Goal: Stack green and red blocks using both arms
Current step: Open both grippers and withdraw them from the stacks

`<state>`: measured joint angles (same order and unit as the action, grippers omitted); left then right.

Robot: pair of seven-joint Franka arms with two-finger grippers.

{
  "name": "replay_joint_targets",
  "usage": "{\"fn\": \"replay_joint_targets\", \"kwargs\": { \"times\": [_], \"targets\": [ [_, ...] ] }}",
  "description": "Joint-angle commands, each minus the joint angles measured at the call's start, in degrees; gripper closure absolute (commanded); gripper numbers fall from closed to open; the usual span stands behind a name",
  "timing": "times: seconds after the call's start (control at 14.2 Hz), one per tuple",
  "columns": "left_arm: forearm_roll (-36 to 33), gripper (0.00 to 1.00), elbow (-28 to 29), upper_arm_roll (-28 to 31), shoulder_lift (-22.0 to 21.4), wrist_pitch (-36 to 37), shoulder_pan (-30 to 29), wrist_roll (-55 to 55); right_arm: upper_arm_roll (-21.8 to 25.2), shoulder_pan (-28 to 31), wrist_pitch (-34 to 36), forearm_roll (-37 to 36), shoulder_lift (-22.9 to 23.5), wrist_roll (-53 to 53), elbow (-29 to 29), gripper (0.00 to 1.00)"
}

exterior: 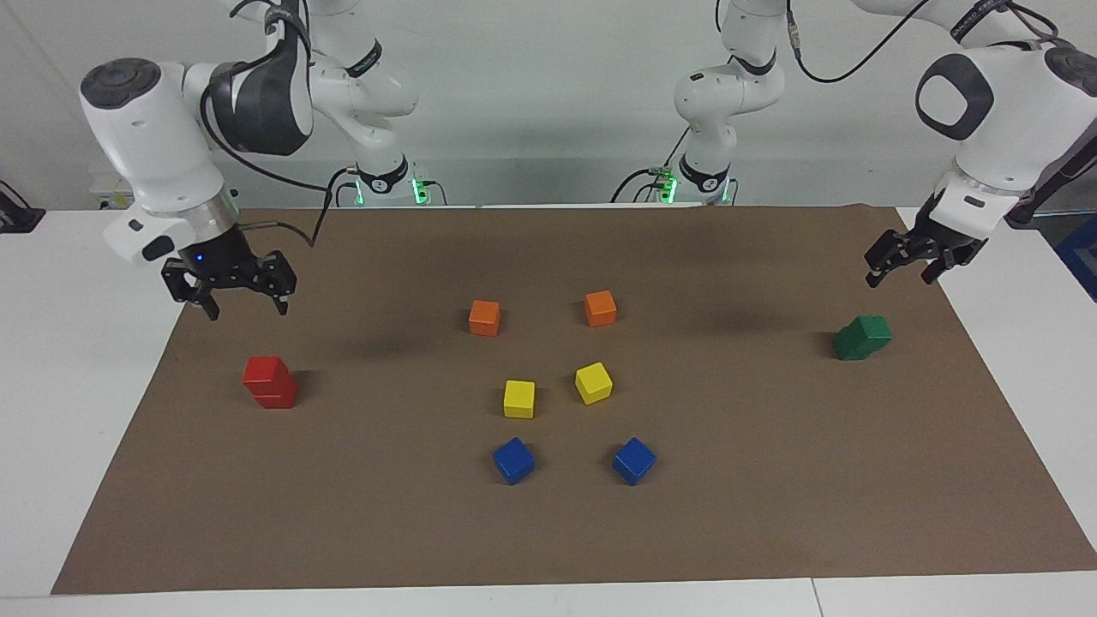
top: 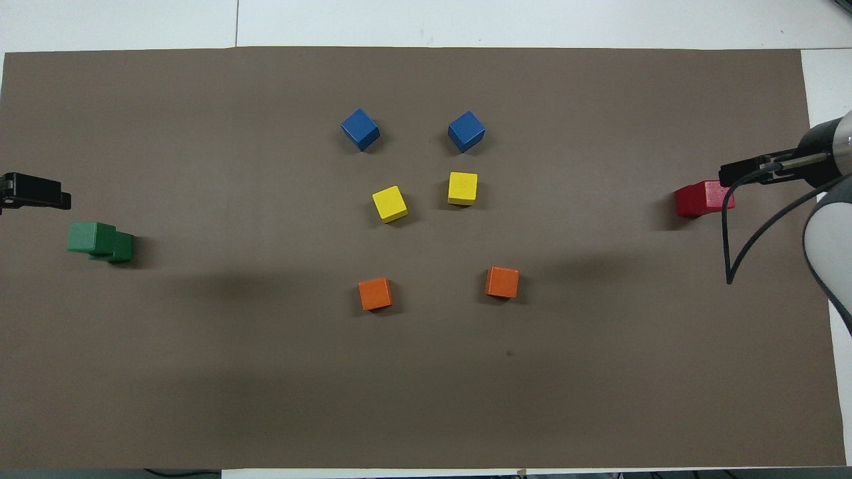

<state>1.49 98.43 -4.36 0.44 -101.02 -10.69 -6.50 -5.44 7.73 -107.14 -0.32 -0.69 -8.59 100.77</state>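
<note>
Red blocks (exterior: 270, 382) and green blocks (exterior: 862, 337) each stacked, left gripper (exterior: 911, 267) and right gripper (exterior: 229, 292) above, jaws wide

A big brown paper mat (top: 200, 372) covers the white tabletop (top: 532, 20). Near the mat's middle sit two shiny blue cubes (top: 360, 129), two shiny yellow cubes (top: 389, 203) and two shiny orange cubes (top: 375, 293). At the mat's left-arm end, one dark green cube sits on another (top: 100, 241). At its right-arm end is a pile of two red cubes (top: 699, 199).
</note>
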Motion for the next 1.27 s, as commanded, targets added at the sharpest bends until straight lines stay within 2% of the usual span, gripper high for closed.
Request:
{"fn": "replay_joint_targets", "kwargs": {
  "times": [0.0,0.21,0.85,1.06,1.2],
  "targets": [
    [-0.6,0.0,-2.8,0.1,-0.5,5.8,0.6,1.3,-0.7,0.4,3.8,2.3,-3.6,-0.4,0.9,0.0],
    [-0.4,0.0,-5.5,-0.4,-0.5,11.2,0.6,1.4,-0.7,0.4,9.0,2.3,-7.0,-0.1,0.8,0.0],
    [-0.3,0.0,-7.4,-1.5,-1.1,13.2,2.2,3.6,-0.3,1.0,12.7,1.7,-7.1,0.0,0.0,0.0],
    [-0.7,0.0,-8.1,-0.1,-0.5,14.1,5.4,3.7,-0.5,1.0,12.7,1.5,-6.8,0.7,-0.2,0.0],
    [-0.7,0.0,-8.9,3.4,0.1,13.8,9.1,3.7,-0.5,1.0,12.7,1.5,-6.4,0.8,-0.3,0.0]
  ]
}}
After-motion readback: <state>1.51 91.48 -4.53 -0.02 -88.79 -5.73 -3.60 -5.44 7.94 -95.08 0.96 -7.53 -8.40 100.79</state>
